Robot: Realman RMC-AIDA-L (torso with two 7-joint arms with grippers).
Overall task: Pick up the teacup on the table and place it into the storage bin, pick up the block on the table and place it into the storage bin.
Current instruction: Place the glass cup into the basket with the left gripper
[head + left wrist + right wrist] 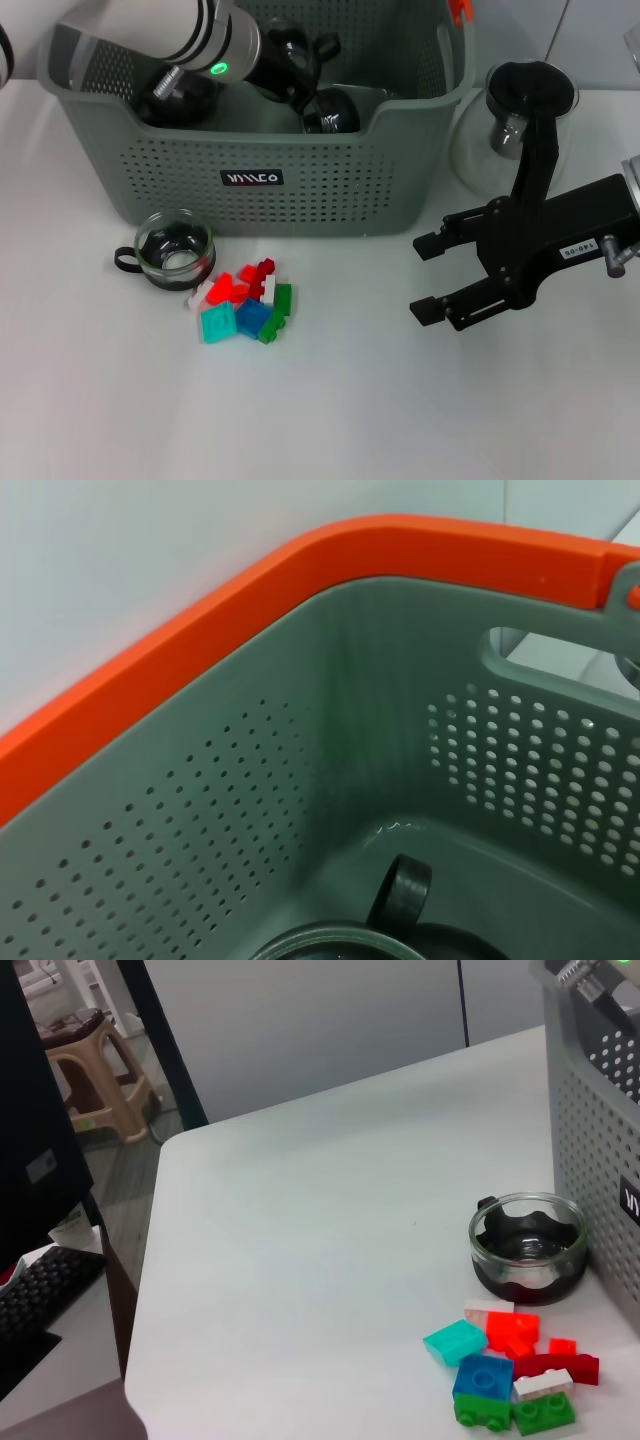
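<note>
- the left arm reaches down inside the storage bin (300,190), which stands at the back of the worktop (400,420); its pincer is hidden among dark shapes there, so whether it is clenched or released cannot be told.
- the left wrist view looks at the bin's perforated inner wall and orange-red rim (200,630), with a dark rounded handle and a curved rim low on the bin floor; this is likely a cup already in the bin, though i cannot tell whether the pincer grips it.
- a teacup (175,248) with a dark holder stands upright on the worktop, just in front of the bin's front wall and apart from both arms.
- the blocks (245,300) lie in a loose pile touching one another, just beside that teacup.
- the right pincer (432,275) hangs released over the worktop to the right of the bin, well apart from cup and blocks, seemingly idle.
- a glass pot (500,140) stands beside the bin's right wall.
</note>
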